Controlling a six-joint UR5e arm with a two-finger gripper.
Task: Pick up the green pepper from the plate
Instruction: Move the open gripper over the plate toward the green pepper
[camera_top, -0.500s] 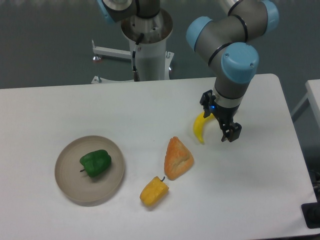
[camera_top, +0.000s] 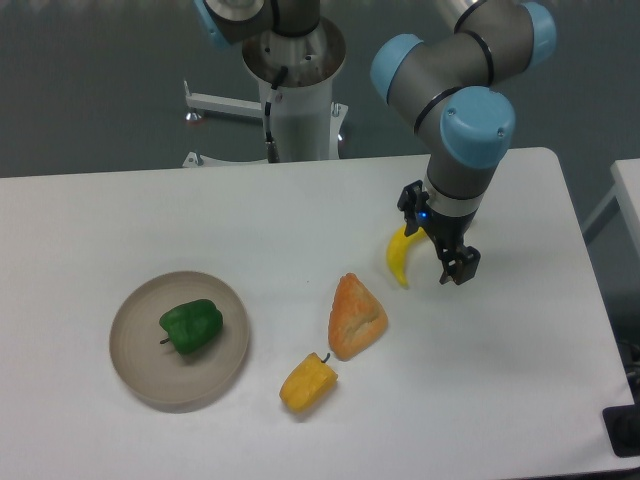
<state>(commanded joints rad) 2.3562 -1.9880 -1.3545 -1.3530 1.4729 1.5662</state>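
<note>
The green pepper (camera_top: 191, 326) lies on the round beige-grey plate (camera_top: 137, 356) at the left of the table, its short stem pointing left. My gripper (camera_top: 432, 242) hangs far to the right of it, above the table beside a banana. Its two dark fingers (camera_top: 458, 267) are spread apart and hold nothing.
A yellow banana (camera_top: 399, 257) lies just left of the gripper. An orange wedge-shaped piece (camera_top: 356, 316) sits in the middle of the table, and a yellow pepper (camera_top: 307, 383) lies below it. The robot base (camera_top: 295, 90) stands behind the table's far edge.
The gripper has barely moved. Nothing else has moved.
</note>
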